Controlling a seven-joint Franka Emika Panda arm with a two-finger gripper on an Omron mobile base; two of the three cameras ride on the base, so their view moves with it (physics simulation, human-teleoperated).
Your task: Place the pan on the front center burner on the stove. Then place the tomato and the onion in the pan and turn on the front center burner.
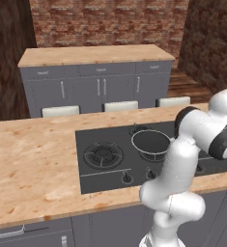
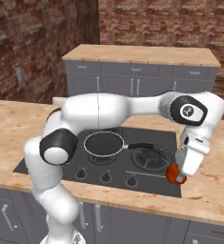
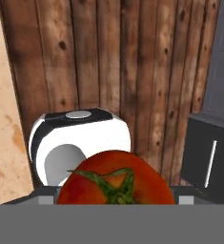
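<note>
The pan (image 1: pixel 151 143) (image 2: pixel 104 144) sits on the stove (image 1: pixel 93 179) (image 2: pixel 154 180), over the front center burner, which it mostly hides. Its black handle (image 2: pixel 138 146) points right. Out in front of the counter my gripper (image 2: pixel 178 176) points down, shut on the tomato (image 2: pixel 172 173), which hangs over the floor. In the hand view the tomato (image 3: pixel 114 183) looms red with a green stem, close up between the jaws. The onion is out of view.
A larger burner (image 2: pixel 151 158) lies right of the pan, under the handle's tip, and another burner (image 1: pixel 103 155) lies to its left. A row of knobs (image 2: pixel 106 177) runs along the stove's front. Wooden counter (image 1: pixel 33 164) surrounds the stove. My arm arches over the pan.
</note>
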